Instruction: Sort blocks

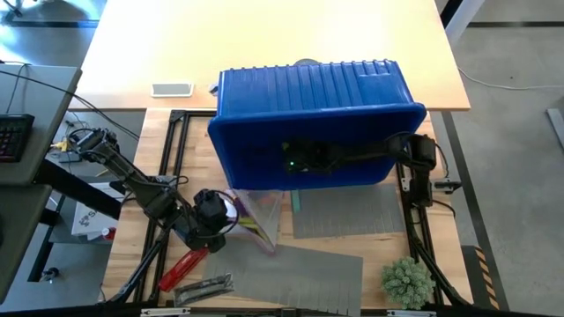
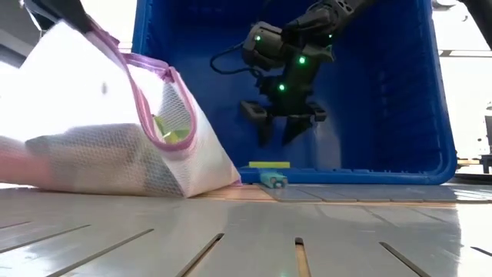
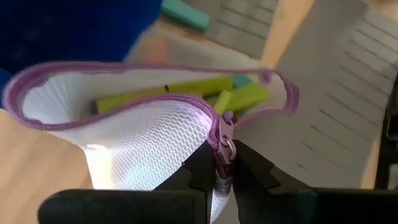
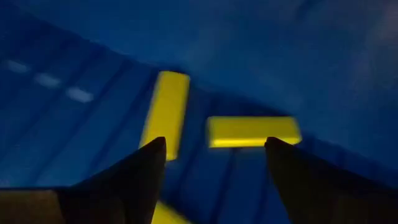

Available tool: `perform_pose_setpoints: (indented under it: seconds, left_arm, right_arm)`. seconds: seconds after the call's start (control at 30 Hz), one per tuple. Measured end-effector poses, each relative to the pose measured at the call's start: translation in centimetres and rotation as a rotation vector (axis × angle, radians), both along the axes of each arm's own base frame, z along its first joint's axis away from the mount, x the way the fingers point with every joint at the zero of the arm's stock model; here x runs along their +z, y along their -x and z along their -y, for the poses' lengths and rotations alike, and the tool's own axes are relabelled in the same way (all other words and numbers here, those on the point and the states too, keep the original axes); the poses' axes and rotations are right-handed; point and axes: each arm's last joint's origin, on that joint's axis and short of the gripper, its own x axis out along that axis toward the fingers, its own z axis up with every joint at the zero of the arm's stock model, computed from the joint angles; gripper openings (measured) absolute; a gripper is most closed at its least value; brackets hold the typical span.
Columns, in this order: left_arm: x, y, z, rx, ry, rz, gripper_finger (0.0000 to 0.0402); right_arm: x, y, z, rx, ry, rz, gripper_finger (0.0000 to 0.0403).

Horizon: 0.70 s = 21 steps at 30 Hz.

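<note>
Lime blocks (image 4: 165, 112) lie inside the tipped blue bin (image 1: 264, 141), long axes crossing, beneath the released right pincer (image 4: 214, 155). More are held lengthwise in the mesh bag (image 3: 143, 149), its zipper pinched by the clenched left pincer (image 3: 222, 171).

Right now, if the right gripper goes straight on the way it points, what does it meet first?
Probably the yellow block lying crosswise on the floor of the blue bin. The right gripper, jaws open, frames it in the right wrist view. A second yellow block lies beside it; depth is unclear.
</note>
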Motion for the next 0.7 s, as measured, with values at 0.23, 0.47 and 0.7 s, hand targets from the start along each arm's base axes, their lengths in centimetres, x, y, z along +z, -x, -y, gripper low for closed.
perform_pose_setpoints:
  seconds: [0.23, 0.47, 0.7]
  left_arm:
    - [-0.2, 0.1, 0.3, -0.050, 0.072, -0.059, 0.0024]
    - [-0.2, 0.2, 0.4, -0.061, 0.084, -0.069, 0.0024]
    - [-0.2, 0.2, 0.4, -0.064, 0.089, -0.073, 0.0024]
  right_arm:
    - [0.4, 0.0, -0.6, 0.033, 0.028, -0.005, 0.0261]
    - [0.8, -1.5, -5.5, 0.367, 0.046, -0.025, 0.0261]
    - [0.6, -0.7, -14.2, 0.461, -0.046, 0.055, 0.0261]
